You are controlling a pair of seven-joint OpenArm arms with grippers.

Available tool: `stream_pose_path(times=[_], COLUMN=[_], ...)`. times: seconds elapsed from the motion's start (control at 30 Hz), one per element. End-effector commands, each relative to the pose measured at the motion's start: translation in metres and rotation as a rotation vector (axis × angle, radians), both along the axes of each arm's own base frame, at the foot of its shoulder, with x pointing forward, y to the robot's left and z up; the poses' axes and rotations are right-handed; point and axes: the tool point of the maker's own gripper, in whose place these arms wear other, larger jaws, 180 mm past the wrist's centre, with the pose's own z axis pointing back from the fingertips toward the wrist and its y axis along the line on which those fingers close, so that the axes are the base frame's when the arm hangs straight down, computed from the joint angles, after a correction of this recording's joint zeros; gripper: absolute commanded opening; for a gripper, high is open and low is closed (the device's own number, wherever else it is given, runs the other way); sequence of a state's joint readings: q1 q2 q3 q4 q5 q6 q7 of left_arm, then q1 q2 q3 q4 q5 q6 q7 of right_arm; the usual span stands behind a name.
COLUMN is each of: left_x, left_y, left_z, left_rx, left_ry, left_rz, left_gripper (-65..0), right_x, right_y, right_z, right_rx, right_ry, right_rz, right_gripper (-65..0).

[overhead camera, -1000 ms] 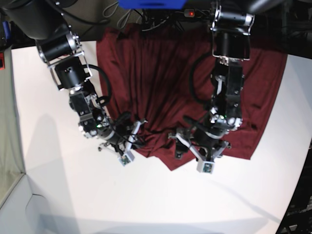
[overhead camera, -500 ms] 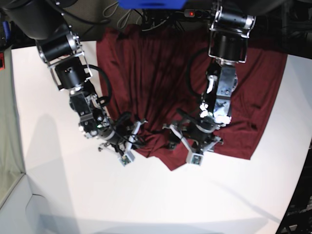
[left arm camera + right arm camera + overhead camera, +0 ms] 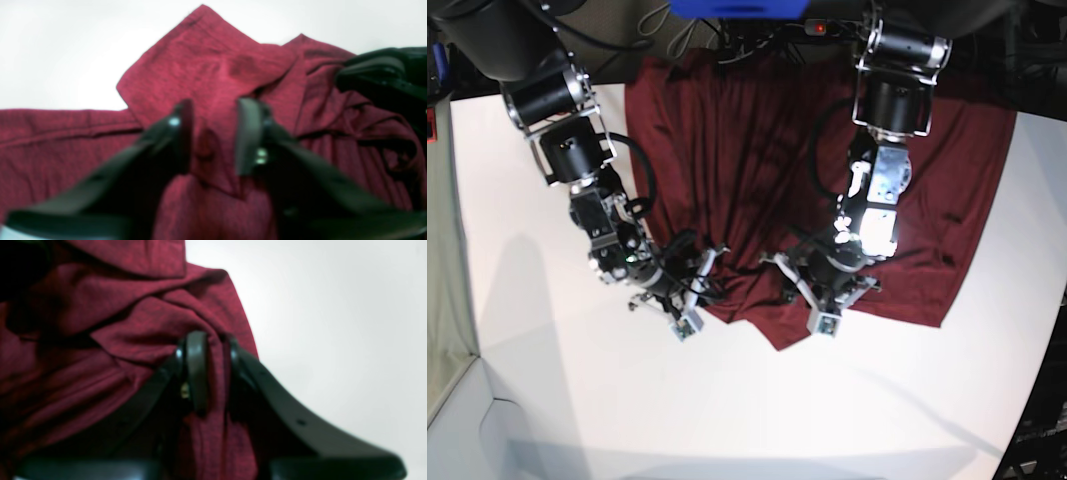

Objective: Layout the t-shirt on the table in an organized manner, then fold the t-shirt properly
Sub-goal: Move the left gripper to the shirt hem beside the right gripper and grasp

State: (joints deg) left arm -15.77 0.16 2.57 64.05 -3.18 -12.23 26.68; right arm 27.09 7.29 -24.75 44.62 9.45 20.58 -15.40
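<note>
A: How are the arms posed?

B: Both reach down over the counter (image 3: 557, 400), wrists bent low at the shirt's (image 3: 727, 150) near edge. The right fingers (image 3: 213, 350) pinch a bunched fold of it.

A: And the left?

B: The left fingers (image 3: 213, 133) stand apart astride a raised flap; grip unclear. The right arm's black fingers sit just beside them.

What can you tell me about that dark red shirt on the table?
The t-shirt is plain maroon, thin, soft-looking fabric, spread over the far part of the white table, rumpled and bunched along its near edge. The right gripper pinches a fold there; the left gripper straddles another fold, not fully shut.
</note>
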Motion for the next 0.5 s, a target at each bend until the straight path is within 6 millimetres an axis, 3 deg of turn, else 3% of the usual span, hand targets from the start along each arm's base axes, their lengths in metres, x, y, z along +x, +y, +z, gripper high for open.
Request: stream_pose_path(times=[0.0,0.13,0.27,0.47], left_x=[0.018,0.019,0.027,0.039], left_y=[-0.003,-0.001,0.012,0.079], left_z=[0.026,0.029,0.041,0.060], left_rx=[-0.024,-0.028,-0.047,-0.147], left_ry=[-0.078,-0.088,-0.137,-0.224], left_rz=[0.004,0.016,0.057,0.294], left_gripper=[-49.8,-65.0,-65.0,-65.0], right_x=[-0.015,-0.015,-0.015,-0.015], right_y=[-0.031,-0.031,-0.031,-0.033], right_z=[-0.027,-0.027,-0.027,-0.027], right_rx=[-0.154,-0.153,-0.154,-0.157], right_ry=[0.106,0.104,0.103,0.103], right_rz=[-0.026,-0.026,-0.027,-0.028], right_gripper=[-57.3,-57.3,-57.3,-57.3])
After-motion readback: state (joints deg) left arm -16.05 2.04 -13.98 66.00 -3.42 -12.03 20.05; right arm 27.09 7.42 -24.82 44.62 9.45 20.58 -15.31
